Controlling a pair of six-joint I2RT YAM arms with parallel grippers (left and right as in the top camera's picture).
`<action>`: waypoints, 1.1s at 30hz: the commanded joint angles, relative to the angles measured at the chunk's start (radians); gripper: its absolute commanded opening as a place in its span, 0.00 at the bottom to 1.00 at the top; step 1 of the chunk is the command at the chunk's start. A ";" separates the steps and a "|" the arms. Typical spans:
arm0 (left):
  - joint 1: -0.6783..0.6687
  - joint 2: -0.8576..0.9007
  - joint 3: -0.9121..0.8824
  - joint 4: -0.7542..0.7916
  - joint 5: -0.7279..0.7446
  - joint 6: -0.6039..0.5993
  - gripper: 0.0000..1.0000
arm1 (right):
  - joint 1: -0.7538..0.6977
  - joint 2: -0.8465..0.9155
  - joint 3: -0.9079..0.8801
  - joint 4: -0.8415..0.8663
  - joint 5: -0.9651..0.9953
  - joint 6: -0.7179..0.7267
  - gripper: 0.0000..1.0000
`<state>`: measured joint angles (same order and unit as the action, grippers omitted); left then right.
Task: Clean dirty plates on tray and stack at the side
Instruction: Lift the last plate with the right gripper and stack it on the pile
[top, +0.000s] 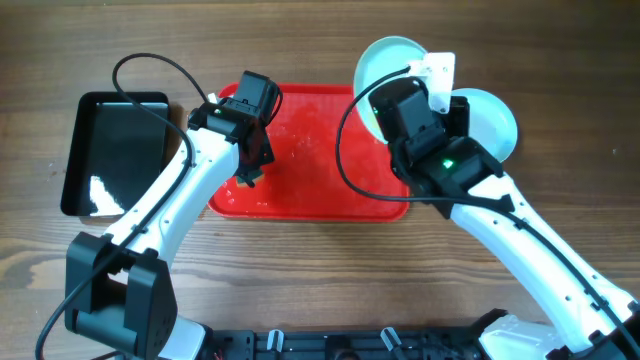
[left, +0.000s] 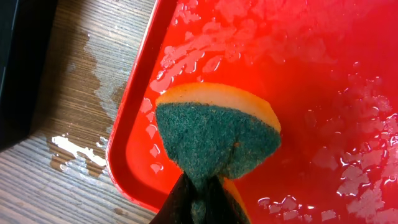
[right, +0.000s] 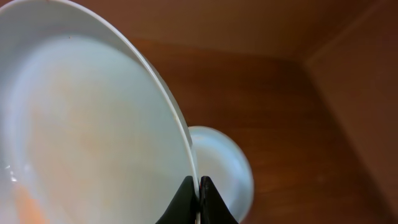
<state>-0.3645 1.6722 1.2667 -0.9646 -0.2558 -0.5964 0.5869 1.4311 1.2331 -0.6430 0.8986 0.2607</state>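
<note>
The red tray (top: 320, 190) lies mid-table with no plate lying in it; its wet inside fills the left wrist view (left: 323, 93). My left gripper (top: 250, 172) is shut on a green-and-yellow sponge (left: 217, 134) and holds it over the tray's front left corner. My right gripper (top: 395, 110) is shut on the rim of a pale plate (top: 385, 62), lifted and tilted at the tray's back right corner. In the right wrist view that plate (right: 87, 130) shows a faint orange smear, with the jaws (right: 199, 186) pinching its edge. Another plate (top: 490, 118) lies on the table to the right, below the held one (right: 221, 162).
A glossy black tray (top: 118, 150) stands left of the red tray. Water is puddled on the wooden table (left: 74, 149) beside the red tray's left rim. Arm cables loop over the tray's back edge.
</note>
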 joint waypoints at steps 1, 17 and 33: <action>0.003 0.005 -0.005 0.004 0.006 0.005 0.04 | 0.037 0.053 0.006 0.011 0.273 -0.033 0.04; 0.003 0.006 -0.005 0.018 0.039 0.005 0.04 | 0.207 0.267 0.006 0.445 0.599 -0.558 0.04; 0.003 0.006 -0.005 0.026 0.039 0.005 0.04 | 0.193 0.267 0.004 0.445 0.607 -0.433 0.04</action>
<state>-0.3645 1.6722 1.2663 -0.9459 -0.2184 -0.5961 0.7712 1.6897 1.2289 -0.2005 1.4715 -0.2073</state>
